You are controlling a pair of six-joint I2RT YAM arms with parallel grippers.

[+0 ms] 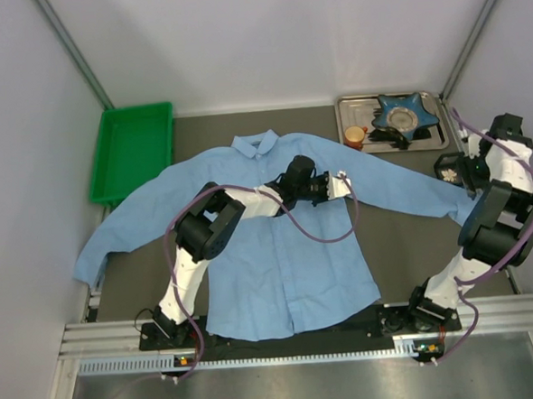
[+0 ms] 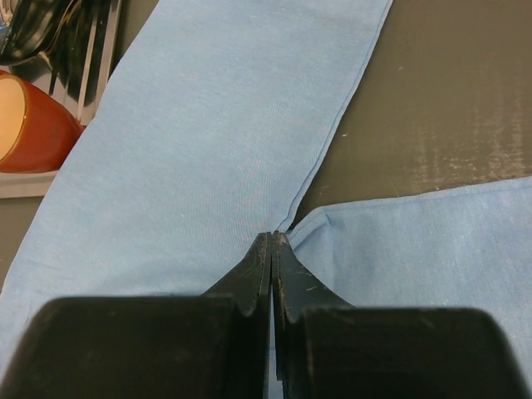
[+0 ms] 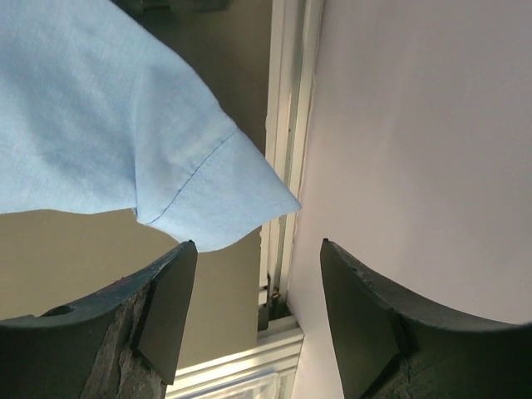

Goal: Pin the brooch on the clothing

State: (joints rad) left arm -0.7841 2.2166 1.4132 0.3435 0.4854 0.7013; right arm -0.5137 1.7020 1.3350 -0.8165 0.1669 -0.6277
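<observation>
Left hand (image 2: 273, 238) clenched on shirt (image 2: 208, 150), perhaps pinching it; right hand (image 3: 253, 259) released near its cuff (image 3: 218, 193).

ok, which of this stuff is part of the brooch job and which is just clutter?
Job:
light blue shirt
brooch, apparently the pale flower-like speck at the open right gripper
left gripper, shut at the shirt's armpit seam

Lying about:
green bin
metal tray
orange cup
blue star dish

Thin woven cloth shirt (image 1: 289, 270) — matt, glossy orange cup (image 2: 33, 125), shiny metal tray (image 1: 347, 109), green plastic bin (image 1: 132, 149)
</observation>
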